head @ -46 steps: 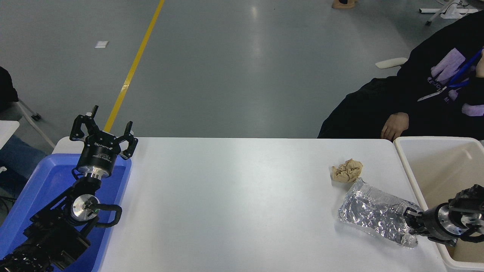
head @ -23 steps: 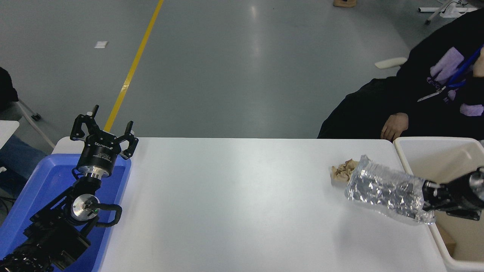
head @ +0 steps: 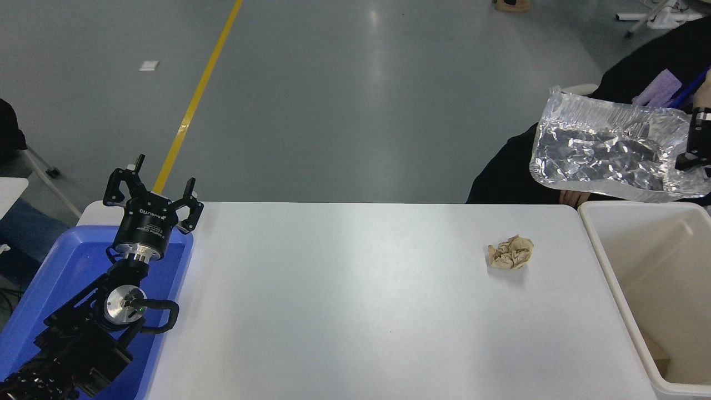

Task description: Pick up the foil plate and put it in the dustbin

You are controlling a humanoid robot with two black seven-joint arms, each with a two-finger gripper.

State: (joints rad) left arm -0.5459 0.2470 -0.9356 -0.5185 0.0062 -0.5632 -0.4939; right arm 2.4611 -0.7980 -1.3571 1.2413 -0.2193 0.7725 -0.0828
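Foil plate [head: 602,153] is now hanging high in the air, off the white table [head: 355,300].

Right gripper [head: 691,147] is pinching the plate's right edge at the picture's right side, having raised it from beside the crumpled paper ball [head: 511,252] a moment ago; it is hovering above the dustbin's [head: 597,247] far rim, so a short carry inward and a release are probably remaining. Left gripper [head: 150,191] is sitting parked, fingers spread, over the blue tray [head: 55,278].
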